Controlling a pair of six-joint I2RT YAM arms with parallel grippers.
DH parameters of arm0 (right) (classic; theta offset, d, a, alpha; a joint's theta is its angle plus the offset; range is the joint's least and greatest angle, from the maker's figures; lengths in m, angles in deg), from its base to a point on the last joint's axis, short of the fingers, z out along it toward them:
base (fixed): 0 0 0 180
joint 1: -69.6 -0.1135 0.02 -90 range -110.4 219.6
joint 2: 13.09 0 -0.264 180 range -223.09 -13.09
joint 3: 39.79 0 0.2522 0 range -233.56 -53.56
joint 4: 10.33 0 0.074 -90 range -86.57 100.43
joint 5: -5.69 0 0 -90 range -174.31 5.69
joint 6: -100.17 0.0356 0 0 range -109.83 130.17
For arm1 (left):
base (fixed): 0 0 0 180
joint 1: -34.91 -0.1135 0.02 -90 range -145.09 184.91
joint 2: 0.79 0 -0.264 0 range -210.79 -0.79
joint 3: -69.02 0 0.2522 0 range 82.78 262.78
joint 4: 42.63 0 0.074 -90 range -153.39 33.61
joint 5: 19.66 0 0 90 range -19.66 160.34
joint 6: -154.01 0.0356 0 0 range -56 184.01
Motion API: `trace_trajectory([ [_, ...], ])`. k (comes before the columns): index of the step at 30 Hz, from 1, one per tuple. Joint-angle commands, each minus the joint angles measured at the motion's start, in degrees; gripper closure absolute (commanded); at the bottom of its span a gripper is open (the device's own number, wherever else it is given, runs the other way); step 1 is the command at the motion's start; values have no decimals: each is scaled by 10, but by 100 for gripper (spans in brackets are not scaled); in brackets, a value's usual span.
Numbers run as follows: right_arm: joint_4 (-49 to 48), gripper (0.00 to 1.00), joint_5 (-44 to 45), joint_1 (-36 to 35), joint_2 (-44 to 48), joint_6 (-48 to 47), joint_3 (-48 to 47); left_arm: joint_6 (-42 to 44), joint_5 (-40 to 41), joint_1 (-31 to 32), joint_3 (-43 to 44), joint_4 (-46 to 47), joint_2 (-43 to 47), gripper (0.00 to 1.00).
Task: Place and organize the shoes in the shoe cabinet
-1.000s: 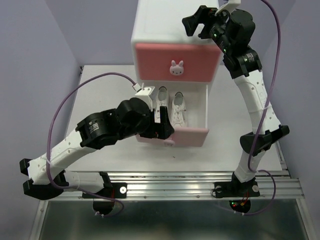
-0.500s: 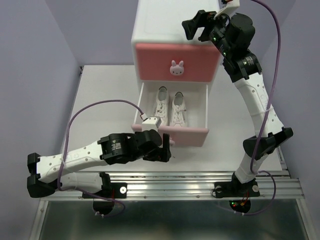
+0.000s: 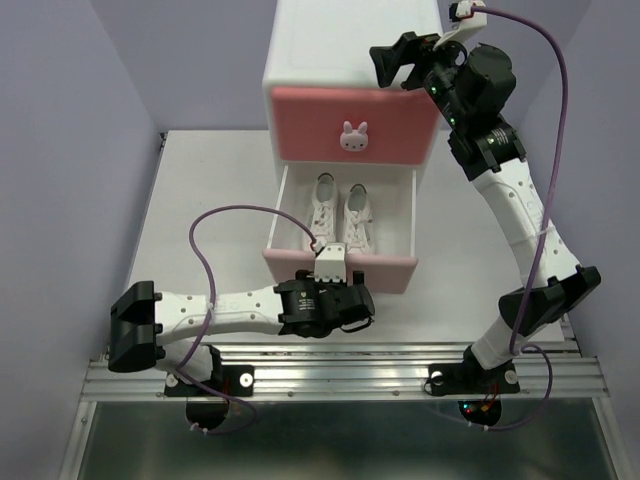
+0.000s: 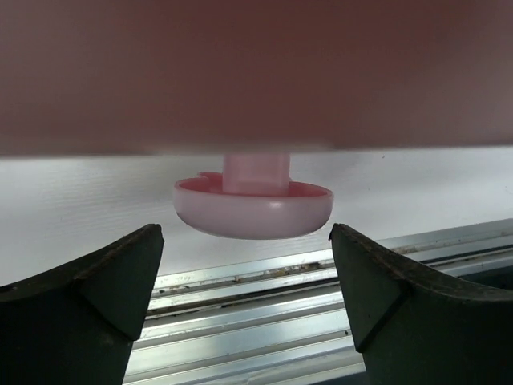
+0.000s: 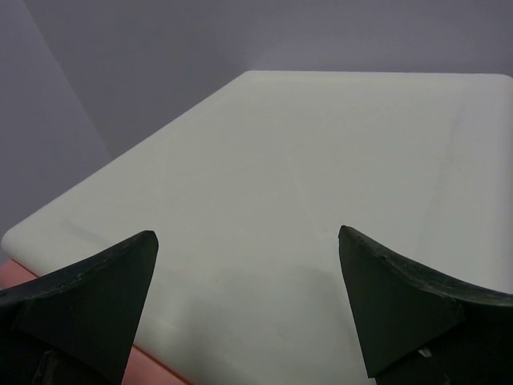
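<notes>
shifting left gripper (image 3: 352,298), top view: it is now sitting at the open lower drawer (image 3: 385,268)'s near front, off the white shoes (image 3: 343,220) lying inside.
left wrist: fingers (image 4: 96,273) are standing spread around the knob (image 4: 252,207), not touching; pushing shut is looking next.
right wrist: right gripper (image 5: 247,234) is hovering spread over the shoe cabinet (image 5: 321,144).

Shoe cabinet (image 3: 350,45) body was white; upper drawer front (image 3: 310,122) deeper pink, lower drawer front (image 3: 385,268) pale pink. Shoes (image 3: 342,215) were white. Left pincer (image 4: 244,241), right pincer (image 5: 247,241) black. Cables (image 3: 250,208) purple. Bench (image 3: 200,200) pale grey.
</notes>
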Motion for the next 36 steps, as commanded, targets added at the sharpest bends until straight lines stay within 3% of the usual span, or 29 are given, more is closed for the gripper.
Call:
trace_trajectory([
  [1,157,0,31,3,-19,54,64,-62,81,6,4,-26,11,6],
  [10,167,0,25,3,-10,70,67,-12,137,-4,-6,63,10,30],
  [13,167,0,29,3,-1,71,75,7,141,-32,7,81,-3,46],
  [14,168,0,30,3,0,74,78,12,140,-42,12,83,-5,63],
  [16,165,0,32,3,5,77,85,40,145,-65,27,102,-5,81],
  [19,163,0,33,3,6,75,85,82,156,-91,44,146,4,92],
  [24,164,0,35,3,-2,64,73,157,146,-123,60,230,4,96],
  [28,164,0,41,3,-6,56,69,166,110,-161,77,265,-31,96],
  [31,164,0,40,3,-7,52,70,166,74,-203,101,309,-79,96],
  [36,164,0,42,3,-6,53,80,186,81,-250,202,343,-205,95],
])
